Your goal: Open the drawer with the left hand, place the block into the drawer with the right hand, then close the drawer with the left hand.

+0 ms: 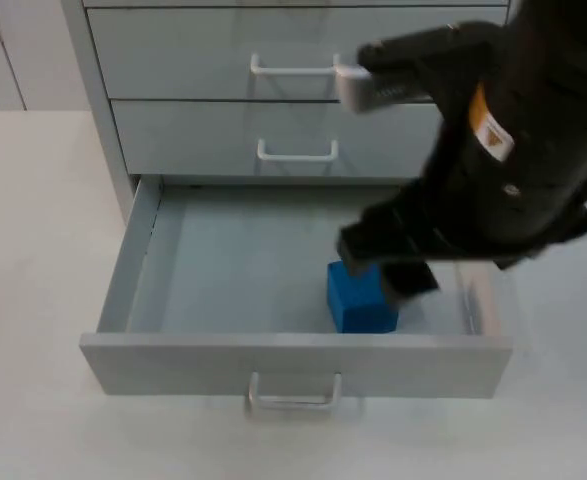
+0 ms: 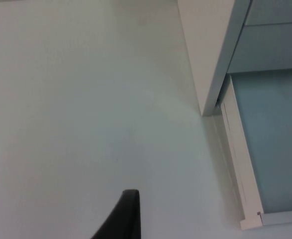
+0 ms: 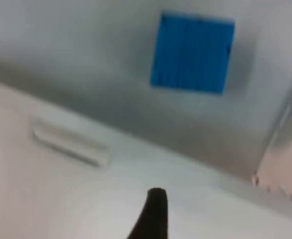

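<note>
The bottom drawer [image 1: 153,262] of the grey cabinet [image 1: 103,90] is pulled out. A blue block [image 1: 359,298] lies on its floor near the front right, also visible in the right wrist view as the blue block [image 3: 192,53], lying free. My right gripper [image 1: 385,268] hangs open above and to the right of the block, not holding it; one fingertip [image 3: 154,214] is over the drawer's front panel. My left gripper waits over the bare table left of the cabinet; one fingertip [image 2: 126,214] is visible, with the drawer's left side rail [image 2: 235,164] nearby.
The drawer front carries a white handle [image 1: 294,395], seen too in the right wrist view as the handle [image 3: 70,143]. Two shut drawers with handles [image 1: 295,70] sit above. White table surface [image 1: 33,250] spreads left of the cabinet and in front of the drawer.
</note>
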